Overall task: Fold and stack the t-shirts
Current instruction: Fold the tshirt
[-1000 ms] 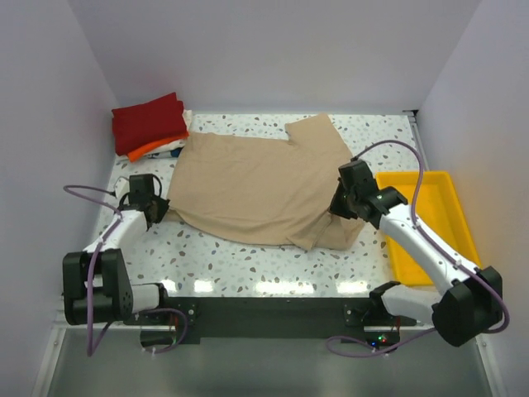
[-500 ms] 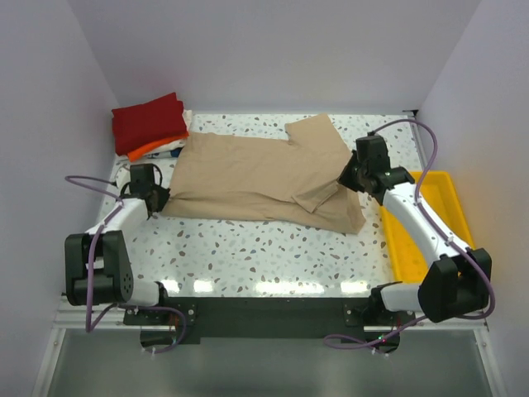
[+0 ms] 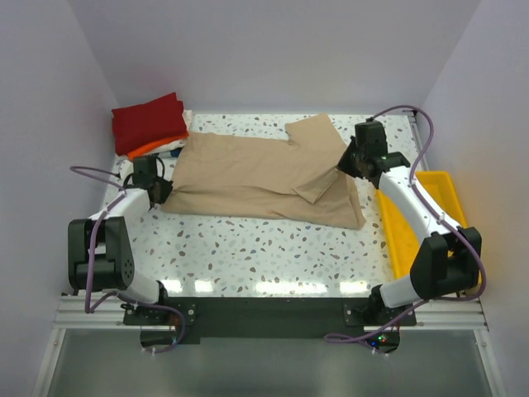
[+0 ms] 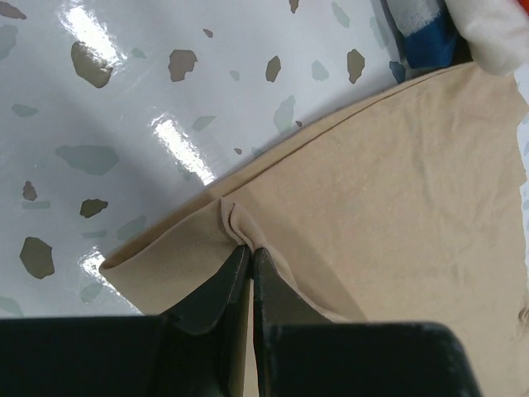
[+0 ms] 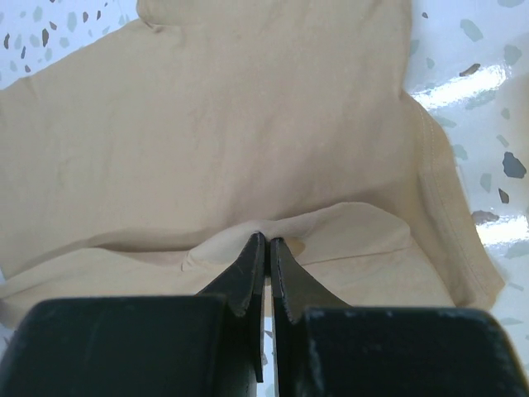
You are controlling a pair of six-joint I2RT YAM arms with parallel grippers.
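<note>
Left gripper [image 4: 245,248]: jaws pinched almost together on a puckered fold at the left edge of the plain tan short-sleeved cloth t-shirt [image 3: 256,178]; right gripper [image 5: 266,240]: jaws closed on a turned-over flap at its right side. T-shirt lies flat across the white speckled surface [image 3: 248,248], far left corner just beside the stack of folded dark red, orange and white cloth shirts [image 3: 149,122], yellow plastic tray [image 3: 459,215] at its right.

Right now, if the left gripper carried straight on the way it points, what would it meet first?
The tan t-shirt: the left gripper is shut on a pucker at its edge, so more of that cloth lies directly ahead, probably pressed against the table, though depth is unclear.
</note>
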